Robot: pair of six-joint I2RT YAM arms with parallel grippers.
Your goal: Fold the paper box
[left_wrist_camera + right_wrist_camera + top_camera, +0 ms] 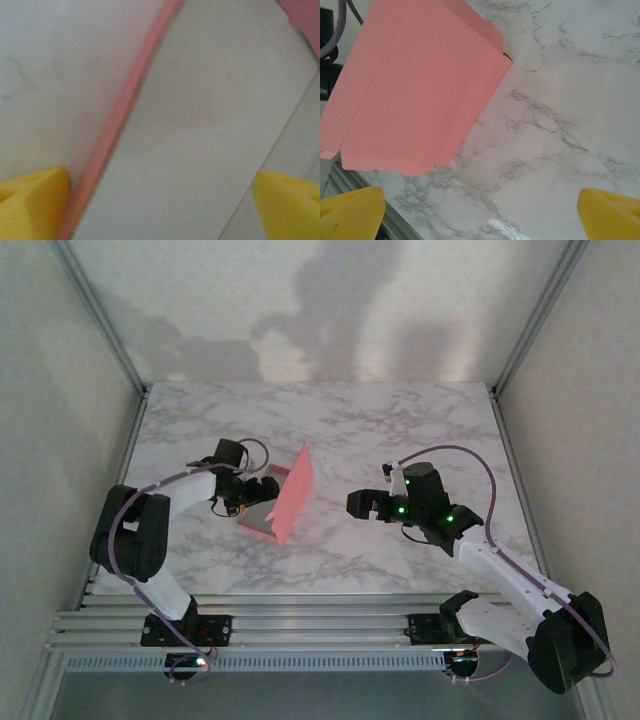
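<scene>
The paper box (292, 492) sits left of centre in the top view, half folded: one pink panel stands tilted on edge, and a pale flap lies flat on the table at its lower left. In the right wrist view the box (415, 85) occupies the upper left, pink side showing, creased, with a tab along its lower edge. In the left wrist view its off-white side (200, 140) runs diagonally through the frame, with a pink edge along its left.

The left gripper (262, 492) is over the left part of the box, its jaws spread wide; its yellow fingertips (30, 207) sit at the bottom corners, with the pale panel between them. The right gripper (360, 505) is right of the box and apart from it, jaws wide and gripping nothing, with yellow fingertips (610, 212) over bare marble.

The table (400, 430) is white with grey veining. Plain light walls and metal corner posts (100, 315) enclose it, and a ribbed metal rail (320, 620) along the bottom carries both arm bases.
</scene>
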